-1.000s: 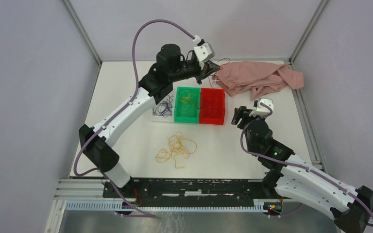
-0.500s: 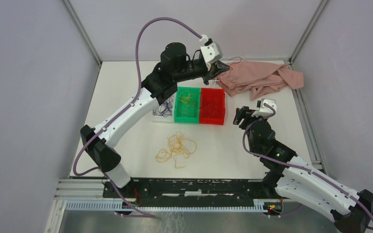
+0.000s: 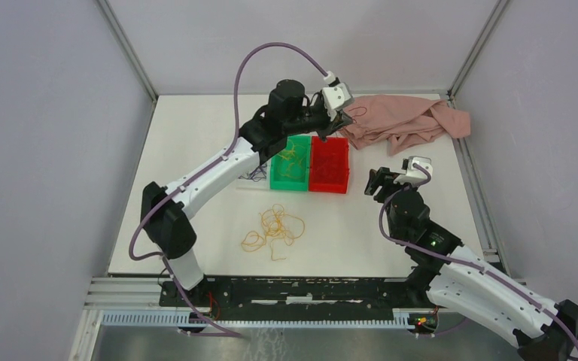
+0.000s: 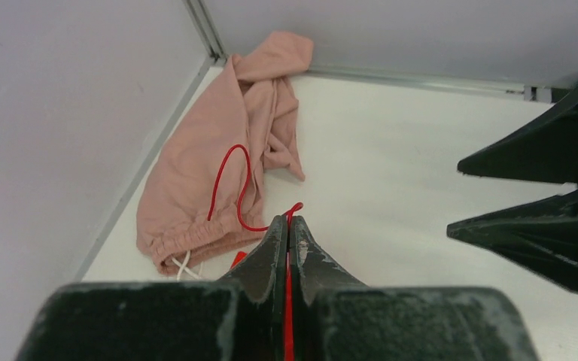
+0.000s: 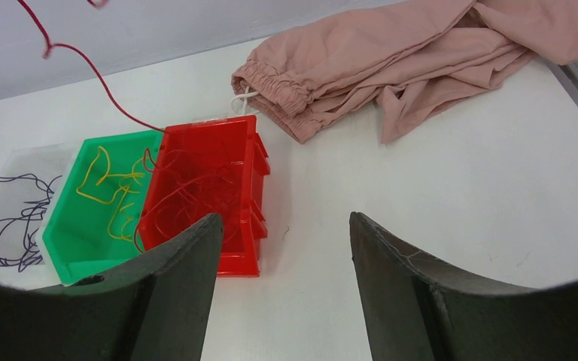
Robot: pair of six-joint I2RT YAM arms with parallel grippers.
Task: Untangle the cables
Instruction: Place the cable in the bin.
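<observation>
My left gripper (image 3: 339, 114) hangs above the back edge of the red bin (image 3: 328, 187), shut on a red cable (image 4: 227, 174). The strand runs between the closed fingers (image 4: 288, 222) and loops out in front of the pink cloth. In the right wrist view this red cable (image 5: 83, 60) trails down into the red bin (image 5: 250, 150), which holds more red strands. Yellow cables lie in the green bin (image 3: 289, 187) and in a loose heap (image 3: 275, 226) on the table. Dark purple cables (image 3: 254, 168) lie left of the green bin. My right gripper (image 3: 377, 183) stands open and empty, right of the red bin.
A crumpled pink cloth (image 3: 406, 120) lies at the back right, close to the left gripper. The purple cables rest in a white bin (image 5: 0, 169). Grey walls with metal rails enclose the table on three sides.
The left arm has come down a little with the red cable. The right arm has shifted slightly right.
</observation>
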